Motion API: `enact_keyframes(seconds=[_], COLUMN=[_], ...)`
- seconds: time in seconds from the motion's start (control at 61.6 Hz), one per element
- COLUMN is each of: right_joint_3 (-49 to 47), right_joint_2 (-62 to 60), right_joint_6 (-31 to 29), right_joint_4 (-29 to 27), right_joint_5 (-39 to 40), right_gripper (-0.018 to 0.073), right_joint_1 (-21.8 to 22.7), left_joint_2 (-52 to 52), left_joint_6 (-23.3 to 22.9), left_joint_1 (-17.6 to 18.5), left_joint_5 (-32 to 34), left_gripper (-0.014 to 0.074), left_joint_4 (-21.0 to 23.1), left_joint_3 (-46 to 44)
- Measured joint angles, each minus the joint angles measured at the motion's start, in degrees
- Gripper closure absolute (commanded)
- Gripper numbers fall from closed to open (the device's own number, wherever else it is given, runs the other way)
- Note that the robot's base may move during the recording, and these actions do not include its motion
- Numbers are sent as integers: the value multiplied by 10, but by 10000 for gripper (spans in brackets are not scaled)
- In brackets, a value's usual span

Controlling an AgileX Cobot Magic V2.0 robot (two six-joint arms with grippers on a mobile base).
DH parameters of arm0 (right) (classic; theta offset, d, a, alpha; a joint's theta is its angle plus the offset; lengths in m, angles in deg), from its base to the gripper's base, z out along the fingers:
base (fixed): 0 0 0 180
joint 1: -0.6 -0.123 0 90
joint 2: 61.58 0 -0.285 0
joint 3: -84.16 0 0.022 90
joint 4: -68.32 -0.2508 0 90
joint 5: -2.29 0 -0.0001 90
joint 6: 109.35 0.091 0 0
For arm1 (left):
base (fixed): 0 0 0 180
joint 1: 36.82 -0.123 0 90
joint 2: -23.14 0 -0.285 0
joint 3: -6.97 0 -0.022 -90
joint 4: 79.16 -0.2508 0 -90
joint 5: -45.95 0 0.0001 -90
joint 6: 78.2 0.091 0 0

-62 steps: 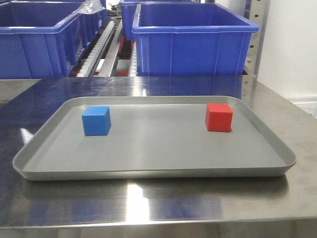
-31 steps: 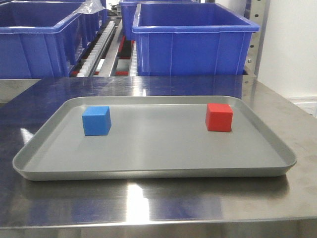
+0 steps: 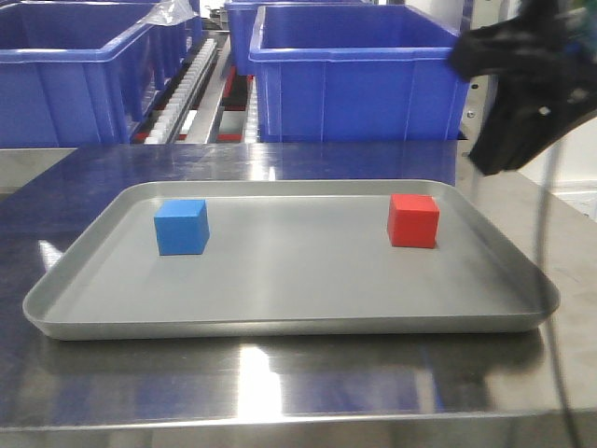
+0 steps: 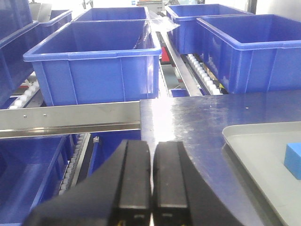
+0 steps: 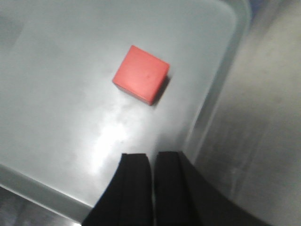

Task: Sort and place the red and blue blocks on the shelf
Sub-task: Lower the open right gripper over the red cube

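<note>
The red block (image 3: 412, 220) sits at the right of the grey tray (image 3: 280, 322), and the blue block (image 3: 181, 227) at its left. In the right wrist view my right gripper (image 5: 153, 157) is partly open and empty, hovering above the tray's right edge, with the red block (image 5: 141, 74) ahead and apart from it. My right arm (image 3: 522, 84) shows blurred at the upper right. My left gripper (image 4: 151, 146) is shut and empty, over the table's left edge, left of the tray. The blue block (image 4: 294, 160) is at the far right there. The shelf (image 4: 70, 117) lies beyond.
Large blue bins (image 3: 359, 75) stand on the shelf's roller tracks (image 3: 182, 89) behind the steel table (image 3: 280, 392). More bins (image 4: 96, 61) fill the left wrist view, some below the steel front rail. The tray's rim (image 5: 221, 84) runs beside my right gripper.
My right arm has come into the front view at the upper right, where nothing showed before. Both blocks and the tray have stayed in place.
</note>
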Motion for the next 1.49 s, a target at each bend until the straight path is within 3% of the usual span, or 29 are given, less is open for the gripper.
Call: enact_keyframes(seconds=[0.114,0.308,0.6,0.844,1.493], right_joint_3=[-66,-173,-289,-299,-299], right_joint_2=[57,128,210,243,290], right_joint_6=[67,140,243,261,290], right_joint_4=[0,0,40,63,58], right_joint_5=[-70,-163,-217,-225,-209], right_gripper=[64,58,21,16,16], right_joint_1=[-10,-12,-30,-34,-50], left_joint_2=[0,0,0,0,0], left_joint_6=[0,0,0,0,0], left_joint_1=[0,0,0,0,0], left_joint_5=[0,0,0,0,0], left_gripper=[472,472,472,472,472], left_joint_4=[0,0,0,0,0], left_joint_3=[0,0,0,0,0])
